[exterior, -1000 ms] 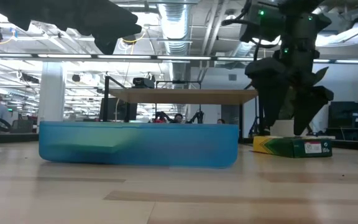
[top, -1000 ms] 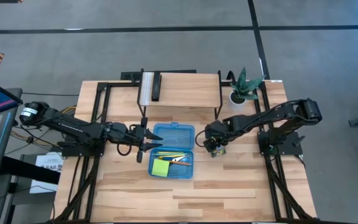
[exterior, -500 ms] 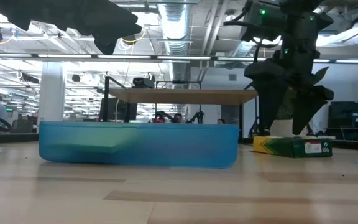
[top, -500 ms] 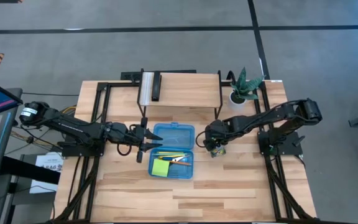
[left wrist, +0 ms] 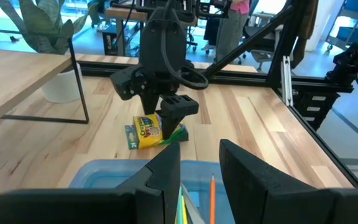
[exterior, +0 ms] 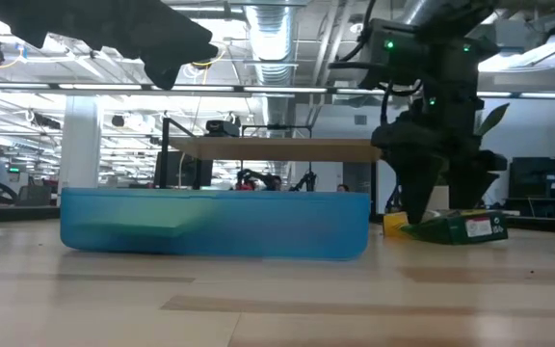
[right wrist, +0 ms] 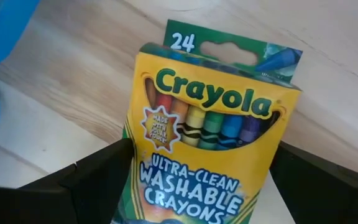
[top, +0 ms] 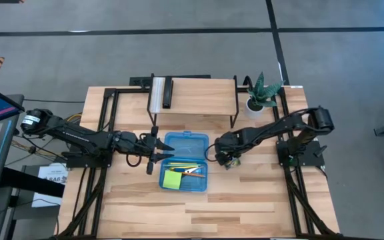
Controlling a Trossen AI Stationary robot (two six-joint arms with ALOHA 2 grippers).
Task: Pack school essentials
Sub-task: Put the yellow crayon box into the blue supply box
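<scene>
The yellow-green crayon box (top: 231, 162) lies on the table just right of the blue translucent case (top: 187, 141), with my right gripper (top: 225, 157) open around it from above. The right wrist view shows its printed front (right wrist: 207, 140). Inside the case are the lime-green sticky-note pad (top: 173, 179), the pencils (top: 184, 167) and the red-handled scissors (top: 195, 172). My left gripper (top: 160, 155) hovers open over the case's left edge, touching nothing. No eraser or pen can be made out. My right gripper straddles the crayon box across its width, one finger (right wrist: 95, 180) beside each long side edge (right wrist: 132, 186), pointing down from above. The box (exterior: 451, 228) sits tilted between the fingers, its lower edge (exterior: 403, 234) on the table toward the case.
A potted plant (top: 261, 95) stands at the far right. A raised wooden shelf (top: 199, 93) carrying a black and a white object (top: 163, 93) spans the far side. Black frame rails (top: 292, 180) run down both sides. Bare tabletop (top: 199, 210) lies near the front edge.
My right gripper has come down a little over the crayon box, still wide open. The box, which lay flat, now sits tilted. My left arm has kept still.
</scene>
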